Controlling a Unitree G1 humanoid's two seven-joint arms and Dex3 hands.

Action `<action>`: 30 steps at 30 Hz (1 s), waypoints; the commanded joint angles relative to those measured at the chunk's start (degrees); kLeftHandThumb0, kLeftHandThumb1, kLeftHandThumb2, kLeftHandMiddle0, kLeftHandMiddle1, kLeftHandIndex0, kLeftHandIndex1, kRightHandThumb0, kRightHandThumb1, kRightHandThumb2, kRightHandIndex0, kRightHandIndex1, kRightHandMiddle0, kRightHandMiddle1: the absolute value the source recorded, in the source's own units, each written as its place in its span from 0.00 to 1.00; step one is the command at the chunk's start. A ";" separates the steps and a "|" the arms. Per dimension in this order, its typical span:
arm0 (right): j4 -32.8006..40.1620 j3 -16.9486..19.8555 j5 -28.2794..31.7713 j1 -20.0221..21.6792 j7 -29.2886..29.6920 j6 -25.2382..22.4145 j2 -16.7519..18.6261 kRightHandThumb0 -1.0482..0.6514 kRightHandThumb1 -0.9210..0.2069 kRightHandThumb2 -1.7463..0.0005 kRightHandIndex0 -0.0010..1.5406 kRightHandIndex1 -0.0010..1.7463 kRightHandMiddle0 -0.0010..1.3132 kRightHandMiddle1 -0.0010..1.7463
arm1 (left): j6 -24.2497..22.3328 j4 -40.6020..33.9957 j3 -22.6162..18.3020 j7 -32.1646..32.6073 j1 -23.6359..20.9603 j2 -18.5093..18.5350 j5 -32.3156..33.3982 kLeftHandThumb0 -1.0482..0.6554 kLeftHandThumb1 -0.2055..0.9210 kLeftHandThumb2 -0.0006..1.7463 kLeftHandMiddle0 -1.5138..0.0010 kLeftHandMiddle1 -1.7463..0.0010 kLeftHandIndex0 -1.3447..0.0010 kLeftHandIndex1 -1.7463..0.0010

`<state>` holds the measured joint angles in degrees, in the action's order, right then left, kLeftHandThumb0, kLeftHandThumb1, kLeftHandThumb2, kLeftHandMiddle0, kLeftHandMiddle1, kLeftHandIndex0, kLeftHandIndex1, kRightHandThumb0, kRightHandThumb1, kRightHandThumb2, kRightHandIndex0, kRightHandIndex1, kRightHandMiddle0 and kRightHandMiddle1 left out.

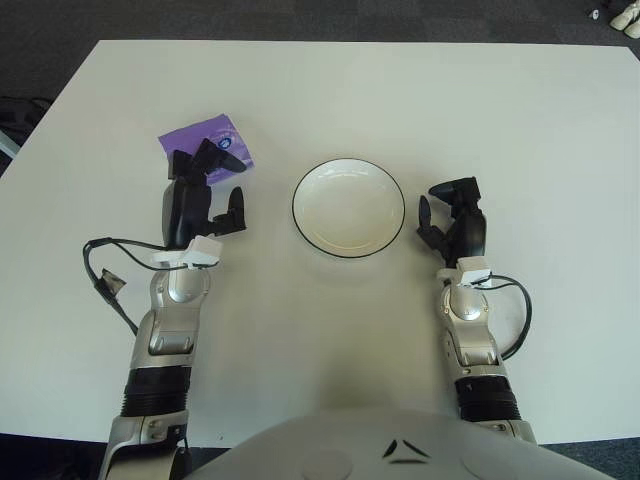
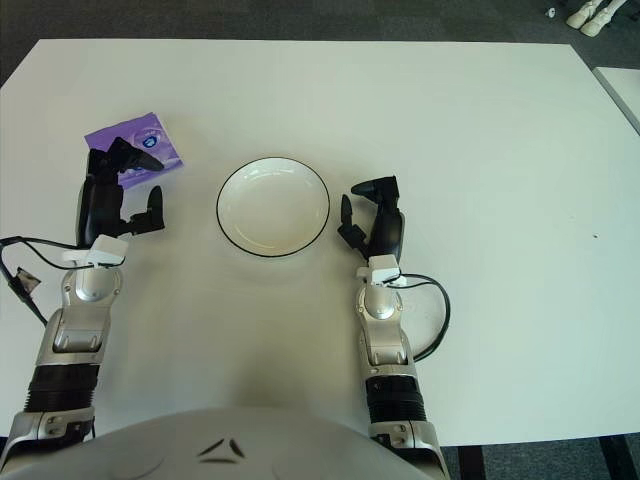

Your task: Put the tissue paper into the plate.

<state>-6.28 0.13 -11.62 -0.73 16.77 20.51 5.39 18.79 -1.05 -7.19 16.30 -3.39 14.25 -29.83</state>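
Two left hand (image 1: 200, 195) fingers (image 1: 213, 157) over purple tissue packet (image 1: 205, 139) near edge; nothing pinched.

The plate (image 1: 349, 208) sits on the tabletop (image 1: 400, 90) near its middle, between the two hands. The tissue paper pack (image 1: 204, 146) lies on the tabletop to the left of the plate and a little farther away. The left hand (image 1: 200, 190) shows at the pack's near edge, overlapping it, to the left of the plate. The right hand (image 1: 452, 220) shows just beside the plate's right rim, apart from it, at about the plate's depth.
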 commanded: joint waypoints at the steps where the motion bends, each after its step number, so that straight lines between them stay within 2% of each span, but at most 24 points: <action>1: -4.01 0.48 0.89 -2.81 -0.01 -2.19 0.14 0.40 0.18 0.53 0.38 0.74 0.24 1.00 | 0.86 3.78 -1.16 3.28 -1.51 3.03 -2.02 0.13 0.74 0.45 0.91 0.02 0.94 0.00; 4: -4.04 0.51 0.86 -2.81 -0.05 -2.45 0.12 0.40 0.18 0.53 0.39 0.74 0.24 1.00 | 1.25 4.69 -0.73 4.27 -1.81 3.61 -2.07 0.05 0.78 0.40 0.95 0.02 0.98 0.00; 5: -4.01 0.52 0.85 -2.81 -0.07 -2.56 0.11 0.40 0.18 0.53 0.39 0.74 0.24 1.00 | 1.39 6.33 -0.96 5.09 -2.31 5.14 -2.95 0.04 0.78 0.40 0.96 0.02 0.99 0.00; 6: -3.99 0.52 0.84 -2.81 -0.08 -2.64 0.10 0.40 0.18 0.53 0.39 0.74 0.24 1.00 | 1.49 7.56 -1.09 5.75 -2.68 6.31 -3.60 0.03 0.82 0.37 0.97 0.11 0.99 0.10; 7: -3.98 0.53 0.83 -2.81 -0.09 -2.68 0.10 0.40 0.18 0.53 0.39 0.74 0.24 1.00 | 1.61 8.47 -1.15 6.27 -2.95 7.13 -4.04 0.02 0.84 0.35 0.98 0.15 0.99 0.14; 10: -3.89 0.56 0.77 -2.76 -0.07 -2.97 0.12 0.40 0.17 0.54 0.38 0.74 0.23 1.00 | 2.71 8.79 -1.51 6.86 -4.49 9.28 -4.23 0.01 0.93 0.25 0.99 0.31 1.00 0.35; 12: -3.93 0.60 0.75 -2.65 -0.04 -3.10 0.11 0.40 0.16 0.55 0.38 0.74 0.23 1.00 | 3.08 8.04 -1.58 6.51 -6.02 10.29 -3.70 0.00 0.97 0.20 1.00 0.46 1.00 0.52; 14: -3.99 0.62 0.76 -2.60 -0.04 -3.05 0.10 0.40 0.15 0.56 0.38 0.74 0.22 1.00 | 3.23 7.83 -1.13 6.51 -7.30 10.64 -3.57 0.00 0.98 0.18 1.00 0.53 1.00 0.59; 15: -4.08 0.65 0.77 -2.58 0.00 -2.91 0.10 0.40 0.15 0.56 0.38 0.74 0.22 1.00 | 4.04 8.60 -0.60 6.55 -8.76 10.96 -3.47 0.00 0.99 0.18 1.00 0.62 1.00 0.68; 18: -4.53 0.81 0.83 -2.27 0.19 -2.41 0.15 0.40 0.16 0.56 0.38 0.74 0.23 1.00 | 7.24 12.52 0.51 5.21 -12.60 13.12 -2.37 0.00 1.00 0.18 1.00 0.81 1.00 0.85; 22: -4.94 0.92 0.87 -2.00 0.32 -1.92 0.22 0.40 0.18 0.54 0.39 0.74 0.24 1.00 | 8.96 16.48 2.46 2.97 -15.76 15.22 -2.24 0.00 1.00 0.19 1.00 0.95 1.00 0.96; 27: -5.08 0.94 0.88 -1.94 0.27 -1.54 0.21 0.40 0.19 0.53 0.39 0.74 0.24 1.00 | 10.87 24.16 5.54 3.14 -19.94 18.85 -5.48 0.00 1.00 0.19 1.00 0.99 1.00 0.99; 30: -5.03 0.96 0.92 -1.93 0.17 -1.53 0.16 0.40 0.19 0.53 0.39 0.74 0.24 1.00 | 10.83 25.64 7.41 2.55 -21.50 20.68 -7.62 0.00 0.98 0.19 1.00 1.00 1.00 1.00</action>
<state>-7.40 0.56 -11.59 0.76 16.91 20.93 5.50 29.43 22.29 -1.42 19.36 -24.67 32.35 -35.41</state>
